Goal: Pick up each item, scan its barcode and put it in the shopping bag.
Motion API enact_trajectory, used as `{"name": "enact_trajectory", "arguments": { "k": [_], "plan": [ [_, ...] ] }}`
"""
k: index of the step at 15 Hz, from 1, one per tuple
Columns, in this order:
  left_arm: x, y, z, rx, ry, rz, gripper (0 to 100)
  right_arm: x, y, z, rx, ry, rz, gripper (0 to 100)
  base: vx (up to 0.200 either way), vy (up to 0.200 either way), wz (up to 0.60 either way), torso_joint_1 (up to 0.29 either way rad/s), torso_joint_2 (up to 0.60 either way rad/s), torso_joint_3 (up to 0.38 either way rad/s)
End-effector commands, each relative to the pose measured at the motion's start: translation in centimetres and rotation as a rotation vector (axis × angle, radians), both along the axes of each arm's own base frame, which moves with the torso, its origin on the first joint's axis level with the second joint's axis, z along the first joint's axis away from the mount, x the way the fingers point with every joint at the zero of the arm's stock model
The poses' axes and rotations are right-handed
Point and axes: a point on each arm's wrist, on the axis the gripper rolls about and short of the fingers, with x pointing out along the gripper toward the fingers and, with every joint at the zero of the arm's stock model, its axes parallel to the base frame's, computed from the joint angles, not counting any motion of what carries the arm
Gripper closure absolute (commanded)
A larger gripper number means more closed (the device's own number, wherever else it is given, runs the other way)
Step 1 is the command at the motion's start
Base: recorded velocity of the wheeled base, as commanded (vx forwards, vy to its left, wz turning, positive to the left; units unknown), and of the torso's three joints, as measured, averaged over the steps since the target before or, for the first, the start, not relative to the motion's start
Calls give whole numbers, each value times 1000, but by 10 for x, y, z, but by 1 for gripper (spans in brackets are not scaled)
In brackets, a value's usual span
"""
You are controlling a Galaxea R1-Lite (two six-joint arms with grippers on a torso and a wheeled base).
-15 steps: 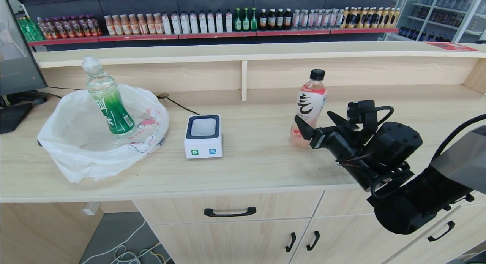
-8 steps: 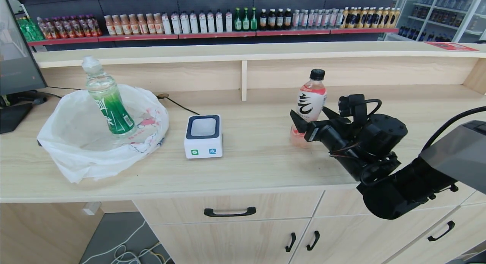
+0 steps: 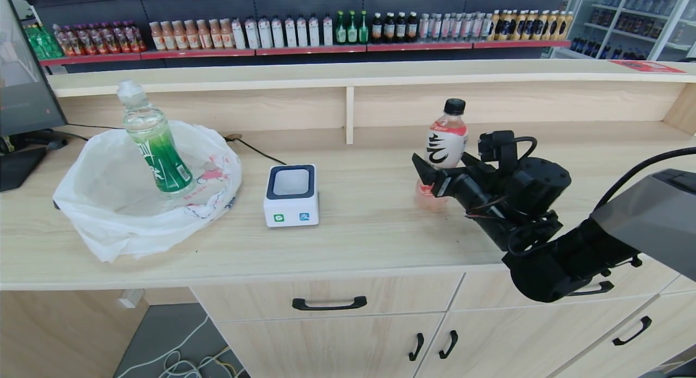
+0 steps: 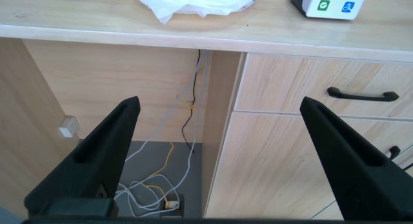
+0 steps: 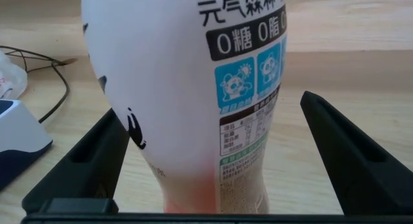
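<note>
**Right gripper open around the pink bottle, grip not yet made**

Right gripper is level with the lower half of the pink bottle, its jaws spread wide. The right wrist view shows the bottle standing between the two fingers, with a gap on each side. Nothing is held yet. This side-on approach at mid-body probably serves two ends: it keeps the bottle upright on the counter, and it leaves the cap and the label free for scanning. No barcode can be made out on the printed panel facing the wrist.

Left gripper is also open and empty. It hangs a little above counter level in front of the cupboard, clear of the work.

Surroundings:
- The scanner sits on the counter between the bottle and the shopping bag, with its window facing up.
- The bag lies open at the counter's left end. A green bottle already stands in it, leaning slightly.
- A thin cable runs along the counter behind the scanner.

Obstructions: the path from the bottle to the scanner looks free. In the bag, the green bottle takes up the middle, so the pink one will likely need a spot beside it.
</note>
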Motion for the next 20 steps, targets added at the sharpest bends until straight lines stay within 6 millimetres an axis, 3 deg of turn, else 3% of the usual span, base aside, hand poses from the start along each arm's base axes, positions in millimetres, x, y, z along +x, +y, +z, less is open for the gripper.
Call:
{"name": "enact_trajectory", "arguments": {
  "k": [1,15,16,20],
  "plan": [
    [0,0,0,0,0,1,0,1,1,-1,-1,2,1,0,0,0,0,0,0,0],
    [0,0,0,0,0,1,0,14,6,0,0,-4,6,0,0,0,0,0,0,0],
    [0,0,0,0,0,1,0,14,6,1,2,-7,4,100,0,0,0,0,0,0],
    [0,0,0,0,0,1,0,14,6,4,6,-17,3,100,0,0,0,0,0,0]
  ]
}}
